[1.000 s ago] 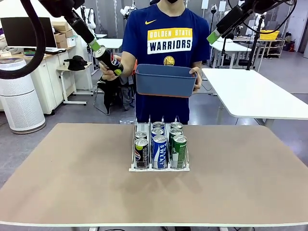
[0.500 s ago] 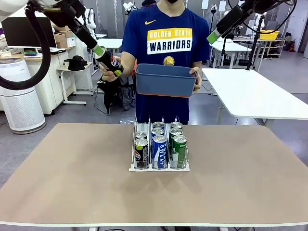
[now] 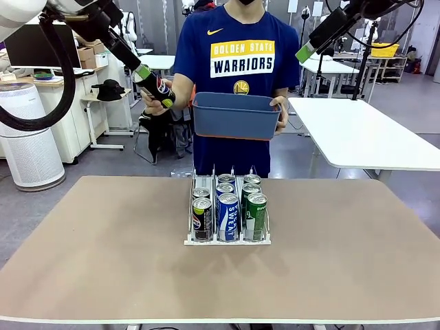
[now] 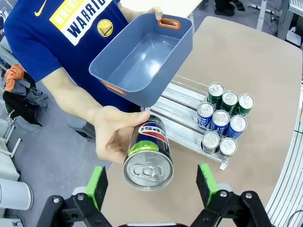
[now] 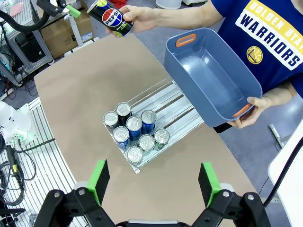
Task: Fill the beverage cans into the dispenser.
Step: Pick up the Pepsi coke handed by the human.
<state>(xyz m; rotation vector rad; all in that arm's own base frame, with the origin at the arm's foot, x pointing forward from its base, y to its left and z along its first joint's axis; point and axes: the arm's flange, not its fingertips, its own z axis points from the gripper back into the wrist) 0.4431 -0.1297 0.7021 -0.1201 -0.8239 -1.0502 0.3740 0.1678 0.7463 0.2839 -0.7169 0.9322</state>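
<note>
The person's hand (image 4: 113, 132) holds out a black Pepsi can (image 4: 149, 153), (image 3: 157, 85) high above the table's far left. My left gripper (image 4: 152, 181), (image 3: 155, 87) is open around it, green pads apart from its sides. On the table stands the dispenser (image 3: 227, 240), (image 5: 165, 104), with several beverage cans (image 3: 227, 213), (image 4: 222, 118), (image 5: 135, 130) at its front: black in the left lane, blue in the middle, green on the right. My right gripper (image 5: 154, 178), (image 3: 306, 51) hangs open, high at the upper right, holding nothing.
The person's other hand holds an empty blue-grey bin (image 3: 234, 115), (image 5: 208, 75) above the dispenser's far end. The tan table (image 3: 103, 261) has free room on both sides of the rack. A white table (image 3: 364, 137) stands behind at the right.
My left arm's upper links have shifted slightly, while the gripper stays around the offered can. The person, the bin and the right arm have not moved.
</note>
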